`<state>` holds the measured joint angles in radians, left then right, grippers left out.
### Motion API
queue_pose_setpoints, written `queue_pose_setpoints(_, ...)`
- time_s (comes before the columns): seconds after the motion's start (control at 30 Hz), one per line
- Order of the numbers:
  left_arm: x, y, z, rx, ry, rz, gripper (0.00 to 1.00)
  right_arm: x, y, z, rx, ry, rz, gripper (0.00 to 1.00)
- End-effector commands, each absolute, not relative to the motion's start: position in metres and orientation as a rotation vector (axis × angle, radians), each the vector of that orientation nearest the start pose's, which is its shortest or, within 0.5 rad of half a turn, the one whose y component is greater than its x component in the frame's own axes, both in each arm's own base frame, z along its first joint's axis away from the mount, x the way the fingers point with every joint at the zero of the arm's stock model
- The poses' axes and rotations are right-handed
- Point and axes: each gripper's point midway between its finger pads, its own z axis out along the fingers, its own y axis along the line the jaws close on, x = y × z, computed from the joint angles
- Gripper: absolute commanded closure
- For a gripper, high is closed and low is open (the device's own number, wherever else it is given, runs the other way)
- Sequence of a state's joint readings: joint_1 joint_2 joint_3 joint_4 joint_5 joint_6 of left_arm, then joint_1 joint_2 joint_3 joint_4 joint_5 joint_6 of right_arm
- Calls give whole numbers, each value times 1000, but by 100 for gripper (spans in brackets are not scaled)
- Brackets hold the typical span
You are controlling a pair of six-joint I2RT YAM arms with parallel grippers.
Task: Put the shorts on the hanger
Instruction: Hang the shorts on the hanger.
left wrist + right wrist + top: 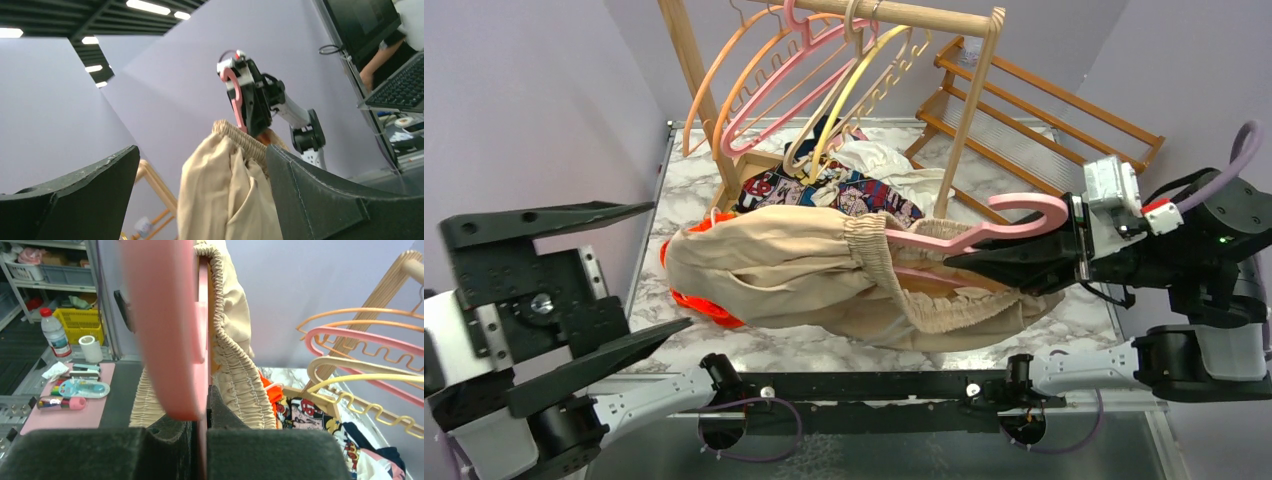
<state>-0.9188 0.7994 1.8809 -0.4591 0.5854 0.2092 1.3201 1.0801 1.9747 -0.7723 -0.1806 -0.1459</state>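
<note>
Reading left to right: my left gripper [670, 265] is spread wide and holds nothing. From above, its two fingers bracket the leg end of the shorts [794, 270] without touching the cloth. In the left wrist view the tan fabric hangs in the gap between my fingers, apart from both. The shorts run lengthwise across the table [844, 355], legs toward my left arm and the gathered waistband toward my right. They sag over the orange garment [696, 300] at the left end; I can't tell whether they touch it. Next comes the pink hanger [1024, 204], lying along that same left-right axis with its hook at the right end. Its left arm goes inside the waistband, and the elastic bunches up around it and droops below. My right gripper [959, 260] is clamped tight on the hanger just below the hook. The right wrist view shows pink plastic pinched between the pads, with the waistband pressed against it. So the right arm carries the whole load, and the left arm is the free one, nearest the legs. My read is that the waistband is on but uneven. Any tidy-up pull would run along the hanger's long axis from the left side. The risk is dragging the elastic back off the hanger arm.
</note>
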Motion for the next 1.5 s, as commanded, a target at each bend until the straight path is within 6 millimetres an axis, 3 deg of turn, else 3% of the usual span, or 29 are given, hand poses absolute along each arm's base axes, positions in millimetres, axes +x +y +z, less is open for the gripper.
queue_pose_setpoints(0.0, 1, -139, 644, 955, 509, -884, 1, 62, 280, 514, -1191, 1205, 962, 99)
queue_pose_setpoints(0.1, 0, -139, 640, 958, 516, -887, 1, 74, 283, 492, -1214, 1279, 880, 99)
queue_pose_setpoints(0.2, 1, -138, 640, 956, 517, -884, 1, 65, 285, 495, -1257, 1279, 922, 99)
queue_pose_setpoints(0.23, 0, -138, 641, 954, 515, -882, 1, 50, 286, 505, -1289, 1243, 1002, 99)
queue_pose_setpoints(0.3, 0, -136, 641, 950, 513, -877, 1, 3, 281, 541, -1374, 1078, 1256, 99)
queue_pose_setpoints(0.37, 2, -136, 642, 945, 516, -869, 1, -38, 265, 574, -1439, 879, 1464, 99)
queue_pose_setpoints(0.43, 2, -136, 641, 944, 515, -866, 1, -51, 256, 589, -1443, 788, 1528, 99)
queue_pose_setpoints(0.53, 3, -136, 642, 943, 515, -858, 1, -31, 269, 574, -1429, 903, 1427, 99)
queue_pose_setpoints(0.67, 1, -131, 646, 931, 504, -850, 1, 35, 295, 514, -1349, 1198, 1085, 99)
queue_pose_setpoints(0.77, 2, -129, 648, 922, 502, -843, 1, 85, 297, 473, -1259, 1374, 807, 99)
queue_pose_setpoints(0.87, 5, -132, 645, 926, 512, -840, 1, 107, 296, 454, -1224, 1445, 667, 99)
queue_pose_setpoints(0.9, 6, -134, 643, 930, 517, -841, 1, 106, 297, 456, -1225, 1442, 675, 99)
queue_pose_setpoints(0.97, 8, -136, 641, 933, 525, -841, 1, 85, 300, 475, -1260, 1377, 813, 99)
queue_pose_setpoints(1.1, 14, -143, 634, 944, 548, -841, 1, 16, 284, 550, -1302, 1079, 1208, 99)
queue_pose_setpoints(1.17, 19, -147, 628, 949, 568, -835, 1, 4, 277, 566, -1306, 1016, 1270, 99)
queue_pose_setpoints(1.23, 24, -151, 621, 954, 589, -827, 1, 11, 278, 565, -1284, 1040, 1236, 99)
queue_pose_setpoints(1.33, 31, -159, 611, 970, 618, -829, 1, 53, 286, 545, -1182, 1198, 1040, 99)
queue_pose_setpoints(1.47, 34, -165, 606, 980, 636, -837, 1, 108, 281, 526, -1015, 1399, 769, 99)
